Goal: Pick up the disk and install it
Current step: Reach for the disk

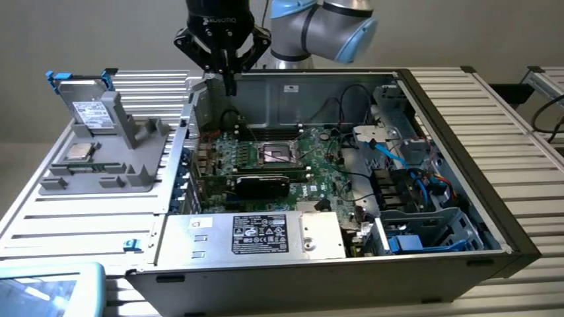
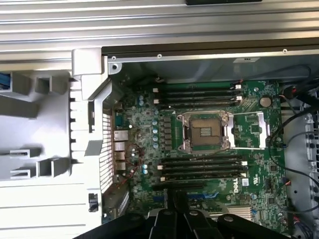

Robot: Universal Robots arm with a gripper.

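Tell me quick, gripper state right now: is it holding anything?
Gripper: shut, holding nothing, above the open black computer case; the blue-framed silver-grey rectangular disk stands apart on the grey plastic rack.

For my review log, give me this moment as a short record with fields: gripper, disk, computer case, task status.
gripper: shut, nothing seen in it, hanging over the back corner of the computer case on the exterior view's left
disk: standing upright in the grey stand outside the case, apart from the gripper
inside the case: motherboard exposed, processor socket empty
task status: disk not yet picked up
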